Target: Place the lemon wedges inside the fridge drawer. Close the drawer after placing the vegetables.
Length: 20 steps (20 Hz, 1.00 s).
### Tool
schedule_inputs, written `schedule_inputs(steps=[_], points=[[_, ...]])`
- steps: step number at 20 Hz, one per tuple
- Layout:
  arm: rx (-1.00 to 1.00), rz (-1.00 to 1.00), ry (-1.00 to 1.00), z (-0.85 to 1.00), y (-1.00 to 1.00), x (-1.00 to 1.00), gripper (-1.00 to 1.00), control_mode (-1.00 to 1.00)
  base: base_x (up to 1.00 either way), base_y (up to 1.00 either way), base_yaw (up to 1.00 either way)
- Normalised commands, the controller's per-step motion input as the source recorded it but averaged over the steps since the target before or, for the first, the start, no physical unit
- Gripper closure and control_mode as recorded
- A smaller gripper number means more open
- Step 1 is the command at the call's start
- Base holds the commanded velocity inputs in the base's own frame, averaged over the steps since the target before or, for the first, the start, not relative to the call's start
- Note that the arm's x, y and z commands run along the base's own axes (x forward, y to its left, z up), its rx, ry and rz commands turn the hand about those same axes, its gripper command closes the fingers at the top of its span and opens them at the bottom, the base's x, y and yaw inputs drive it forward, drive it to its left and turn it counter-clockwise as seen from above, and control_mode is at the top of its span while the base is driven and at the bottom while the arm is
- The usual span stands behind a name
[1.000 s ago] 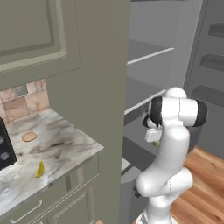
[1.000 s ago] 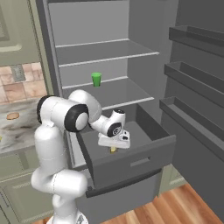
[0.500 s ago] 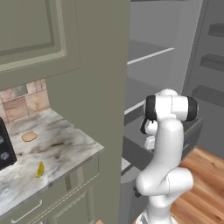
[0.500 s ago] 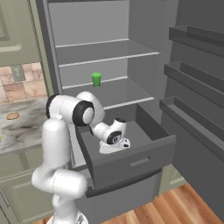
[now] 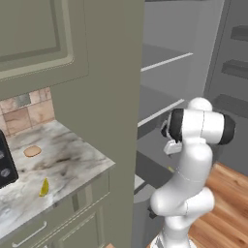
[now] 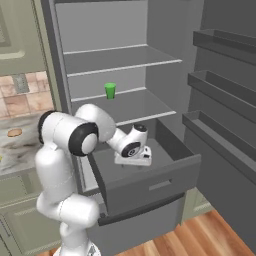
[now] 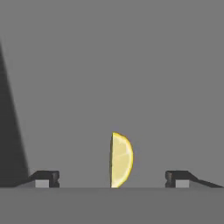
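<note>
So the arm was about as low in the fridge drawer (image 6: 150, 180) as a second earlier. Back then the gripper (image 6: 134, 159) was already down in the drawer with a bit of yellow pinched in it; by this moment the hand still sat down inside the open drawer, just over its floor.

The hand view was the interesting one: the jaws were spread wide, one tip at each bottom corner, and a lemon wedge (image 7: 120, 160) stood between them on the grey drawer floor, touching neither finger as far as I could tell. So I'd read that as the wedge having just been let go. Nothing was clamped anymore.

The other lemon wedge (image 5: 44, 187) was lying on the marble surface (image 5: 72, 169) in the left base view, near the front edge, well apart from the tan disc (image 5: 32, 151) further back. That one hadn't budged.

My take: one wedge down, one to go, and the drawer was wide open, so closing it comes last. The next bit probably means lifting out of the drawer without knocking the wedge, then swinging over to the surface. That wedge is tiny and pointy, so the pinch could easily slip.
</note>
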Motion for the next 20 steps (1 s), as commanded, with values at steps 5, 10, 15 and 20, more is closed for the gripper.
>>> schedule_inputs(steps=[5,10,15,20], points=[[0.01,0.03,-0.26,1.0,0.0,0.0,-1.0,-1.0,0.0,0.0,0.0],[0.0,0.0,-0.17,1.0,0.34,-0.16,-1.0,-1.0,0.0,0.0,0.0],[0.0,0.01,-0.21,0.86,0.21,-0.64,-1.0,-1.0,0.0,0.0,0.0],[0.0,0.05,-0.22,0.24,0.07,-1.0,-1.0,-1.0,0.0,0.0,0.0]])
